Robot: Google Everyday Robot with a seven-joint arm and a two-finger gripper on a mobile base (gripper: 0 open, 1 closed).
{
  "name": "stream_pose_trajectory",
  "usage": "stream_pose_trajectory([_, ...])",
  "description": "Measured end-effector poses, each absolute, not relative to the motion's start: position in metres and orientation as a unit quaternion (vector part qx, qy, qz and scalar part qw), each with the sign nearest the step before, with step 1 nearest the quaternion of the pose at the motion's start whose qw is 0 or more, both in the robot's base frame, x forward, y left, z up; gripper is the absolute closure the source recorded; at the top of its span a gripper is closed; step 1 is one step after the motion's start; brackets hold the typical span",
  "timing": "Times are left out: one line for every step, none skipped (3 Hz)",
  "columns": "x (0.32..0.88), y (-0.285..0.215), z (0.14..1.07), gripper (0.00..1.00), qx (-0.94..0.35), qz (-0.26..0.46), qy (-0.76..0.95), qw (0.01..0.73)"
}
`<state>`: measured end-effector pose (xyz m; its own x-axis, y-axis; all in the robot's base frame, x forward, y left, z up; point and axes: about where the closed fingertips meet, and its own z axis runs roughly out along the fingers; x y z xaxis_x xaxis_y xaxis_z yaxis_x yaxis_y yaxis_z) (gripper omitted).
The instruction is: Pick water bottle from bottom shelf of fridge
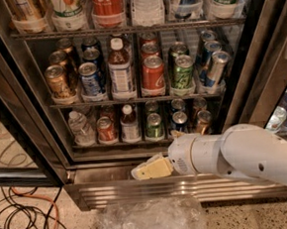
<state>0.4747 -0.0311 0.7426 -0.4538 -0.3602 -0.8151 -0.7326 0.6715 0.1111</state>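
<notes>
The water bottle point(80, 127), small, clear, ribbed and white-capped, stands at the far left of the fridge's bottom shelf. The fridge point(240, 79) has its door open, with a dark frame and wire racks full of drinks. My gripper point(150, 169), pale yellow at the end of a white arm point(236, 154), hangs in front of the ribbed steel base point(139, 192), below the bottom shelf. It is to the right of and lower than the water bottle, apart from it and holding nothing I can see.
On the bottom shelf, right of the water bottle, stand a red can point(106, 129), a white-capped bottle of dark liquid point(129, 123), a green can point(154, 126) and more cans. Cables point(23, 220) lie on the floor at left. Crumpled clear plastic point(152, 220) lies below the base.
</notes>
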Motion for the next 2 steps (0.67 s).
stream_pose_trajectory([0.4832, -0.0237, 0.7491, 0.0, -0.329, 0.223, 0.816, 0.42])
stream_pose_trajectory([0.4814, -0.0227, 0.7456, 0.0, -0.318, 0.228, 0.818, 0.421])
